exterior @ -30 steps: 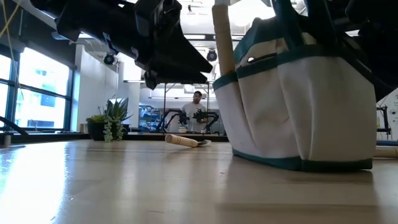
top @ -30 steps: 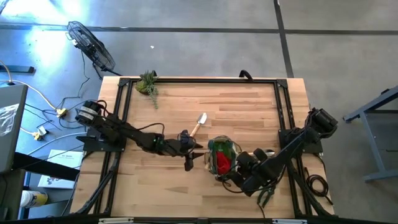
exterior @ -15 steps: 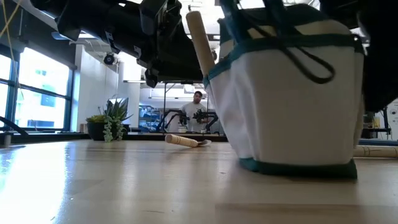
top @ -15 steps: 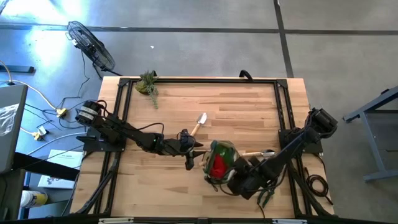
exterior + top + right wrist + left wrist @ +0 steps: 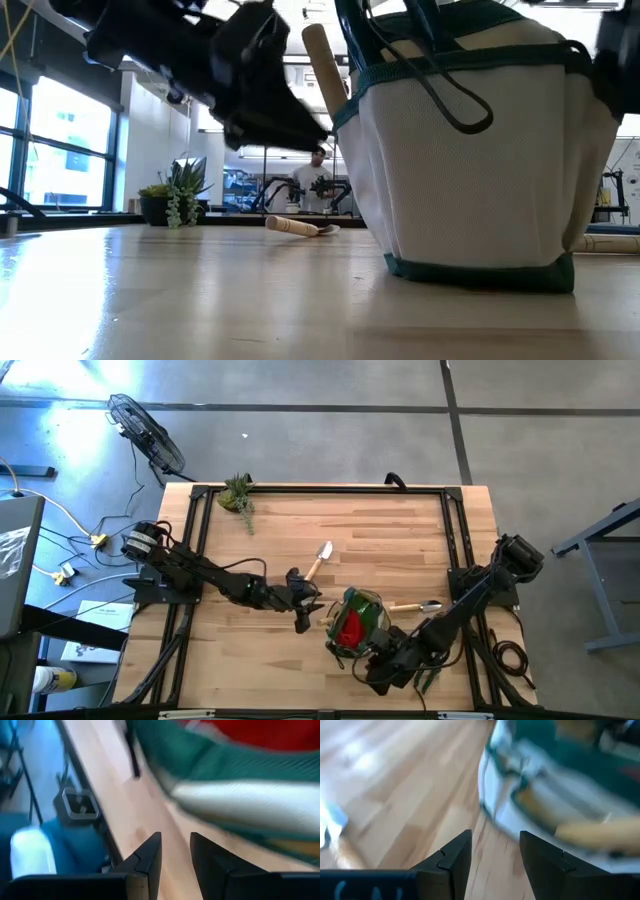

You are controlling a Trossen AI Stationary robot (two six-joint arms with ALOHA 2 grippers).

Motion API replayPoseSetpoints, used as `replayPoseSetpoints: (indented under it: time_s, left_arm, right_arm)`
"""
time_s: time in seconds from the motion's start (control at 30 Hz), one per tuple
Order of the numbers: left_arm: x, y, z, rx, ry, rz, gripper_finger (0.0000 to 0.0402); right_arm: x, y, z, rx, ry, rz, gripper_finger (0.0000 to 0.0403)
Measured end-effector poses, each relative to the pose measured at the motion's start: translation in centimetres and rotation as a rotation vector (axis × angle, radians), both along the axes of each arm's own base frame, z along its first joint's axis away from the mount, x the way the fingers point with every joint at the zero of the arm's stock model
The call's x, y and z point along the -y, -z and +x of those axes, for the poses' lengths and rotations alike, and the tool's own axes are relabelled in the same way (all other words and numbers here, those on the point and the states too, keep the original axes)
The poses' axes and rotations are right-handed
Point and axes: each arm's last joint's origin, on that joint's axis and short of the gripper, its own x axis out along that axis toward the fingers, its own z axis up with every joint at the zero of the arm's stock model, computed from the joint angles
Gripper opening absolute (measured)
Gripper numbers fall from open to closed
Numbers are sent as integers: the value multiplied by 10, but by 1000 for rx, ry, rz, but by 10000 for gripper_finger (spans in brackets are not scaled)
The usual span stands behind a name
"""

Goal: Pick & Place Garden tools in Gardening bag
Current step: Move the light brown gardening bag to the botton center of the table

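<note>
Already your gardening bag (image 5: 357, 622) holds a fair part of the load: a red fabric piece (image 5: 350, 624) fills its open mouth, and a wooden handle (image 5: 324, 62) pokes up over its rim on the side facing your left pincer (image 5: 308, 600). What else is inside, you cannot tell from above.

Three tools are plainly left out on the bench (image 5: 380, 530). One wooden-handled trowel (image 5: 319, 559) lies just beyond your left pincer, toward the far edge. A second wooden-handled tool (image 5: 412, 606) lies on the far side of your right pincer (image 5: 384, 662), beside the bag. The green-handled shears lie by your right pincer too; the spray bottle does not show, so you cannot count it as done or pending.

Your left pincer hovers just beside the bag, its fingers (image 5: 456, 856) parted with bare wood between them, grasping nothing. Your right pincer sits close against the bag's near side; its fingers (image 5: 150, 854) also stand apart with only bench between them, holding nothing.

For room, you have wide open bench beyond both pincers, up to the leafy plant (image 5: 239, 494) in the far corner. The tight spot is by your right pincer: the bag sits near the front edge of the bench, so any push toward you risks shoving it off.
</note>
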Motion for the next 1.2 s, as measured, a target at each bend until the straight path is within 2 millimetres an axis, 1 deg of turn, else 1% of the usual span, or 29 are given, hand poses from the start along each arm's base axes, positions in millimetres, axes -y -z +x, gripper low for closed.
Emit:
replayPoseSetpoints:
  time_s: [0.2,0.27,0.33,0.4,0.5,0.6,0.67,0.77,0.9,1.03,1.2]
  left_arm:
    - [-3,22,-15,-266,-5,-7,161]
    - [-4,27,-21,-350,-21,-29,161]
    - [-5,32,-26,-413,-38,-45,161]
    - [-6,34,-28,-443,-48,-59,161]
    - [-5,34,-29,-455,-36,-81,161]
    - [-5,34,-28,-449,-30,-89,161]
    - [-5,34,-28,-450,-27,-92,161]
    - [-4,33,-28,-447,-20,-100,161]
    - [-4,32,-26,-422,-11,-112,161]
    - [-3,31,-25,-413,-6,-118,161]
    - [-3,31,-25,-420,8,-127,161]
  right_arm:
    - [-7,-5,-5,45,-168,-44,93]
    - [-7,-10,-7,69,-197,-58,93]
    - [-5,-18,-5,130,-230,-87,93]
    - [-3,-27,-4,222,-269,-162,93]
    - [1,-45,-3,382,-296,-321,93]
    - [6,-61,-4,494,-276,-494,93]
    - [11,-69,-5,527,-246,-595,93]
    - [20,-74,-3,530,-201,-688,93]
    - [33,-73,6,502,-180,-708,93]
    - [47,-69,12,441,-151,-702,93]
    - [64,-58,12,308,-86,-696,93]
